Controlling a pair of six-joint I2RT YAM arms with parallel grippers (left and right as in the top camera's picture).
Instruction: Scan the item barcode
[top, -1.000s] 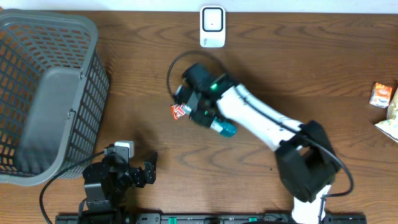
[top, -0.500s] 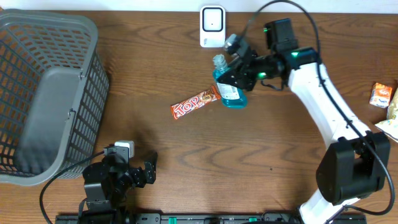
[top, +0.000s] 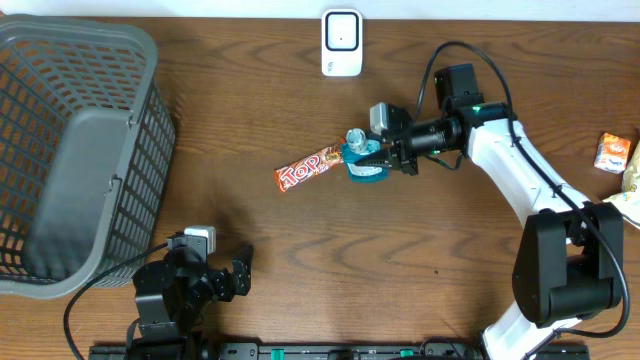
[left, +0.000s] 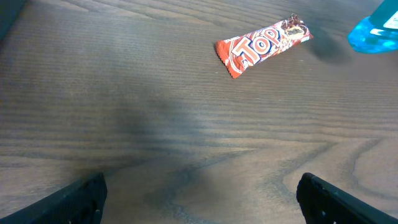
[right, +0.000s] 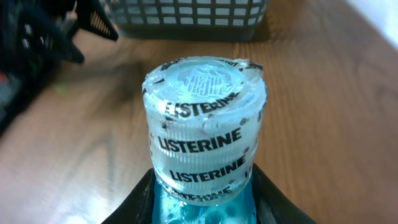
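So: right jaws clamped on the blue mouthwash bottle (top: 365, 162) below its clear cap (right: 202, 124), printed LISTERINE. Bottle's at the middle of the bench (top: 230, 100), just beside one end of the "Top" bar (top: 314, 167); we can't tell if they touch. Scanner (top: 341, 42) stands well apart at the far edge. Left jaws apart, low beside the grey basket (top: 150, 150). Snack packets (top: 615, 153) far right.

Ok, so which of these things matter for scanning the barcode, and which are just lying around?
For the job: mouthwash bottle, gripped in the right hand; white scanner.
Just lying about: candy bar; grey basket; snack packet at the right edge.
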